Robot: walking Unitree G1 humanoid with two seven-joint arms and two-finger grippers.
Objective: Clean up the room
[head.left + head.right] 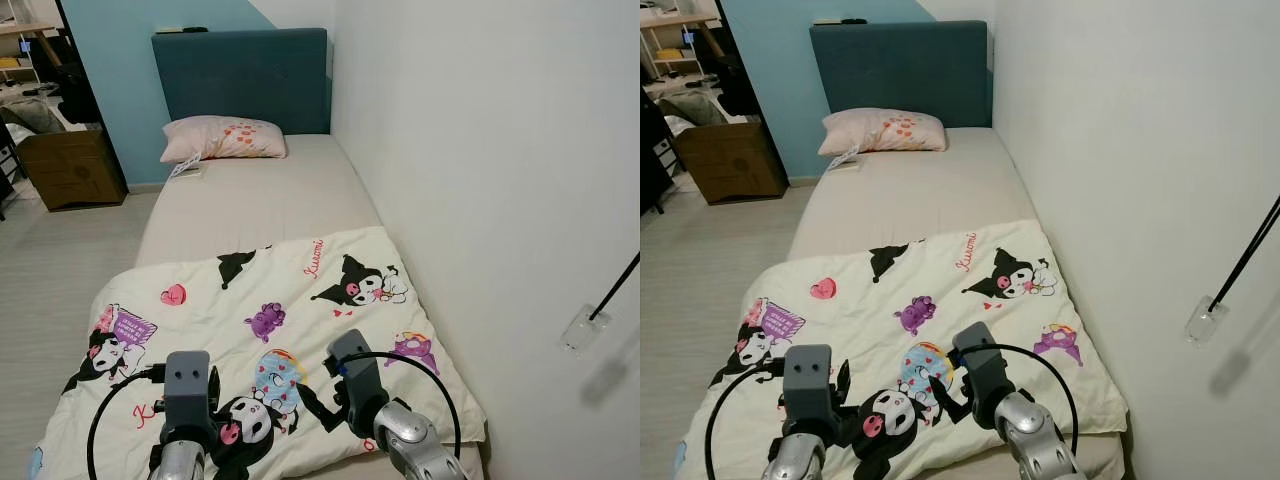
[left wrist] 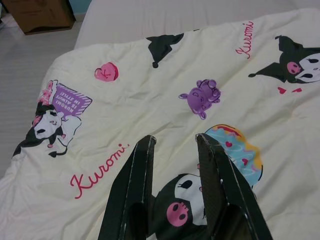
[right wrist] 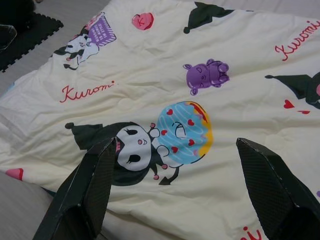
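Note:
A cream blanket (image 1: 270, 300) printed with cartoon characters lies spread over the near half of the bed (image 1: 260, 195), somewhat crumpled at its left edge. A pink pillow (image 1: 225, 138) rests at the far end against the teal headboard (image 1: 240, 80). My left gripper (image 2: 175, 140) hovers well above the blanket's near left part, open, with a narrow gap and nothing between its fingers (image 2: 135, 175). My right gripper (image 3: 176, 143) hangs over the blanket's near middle, open wide and holding nothing.
A small white item (image 1: 187, 170) lies on the mattress beside the pillow. A brown box (image 1: 70, 168) stands on the floor left of the bed. A white wall (image 1: 480, 200) runs along the bed's right side, where a black rod carries a clear tag (image 1: 585, 328).

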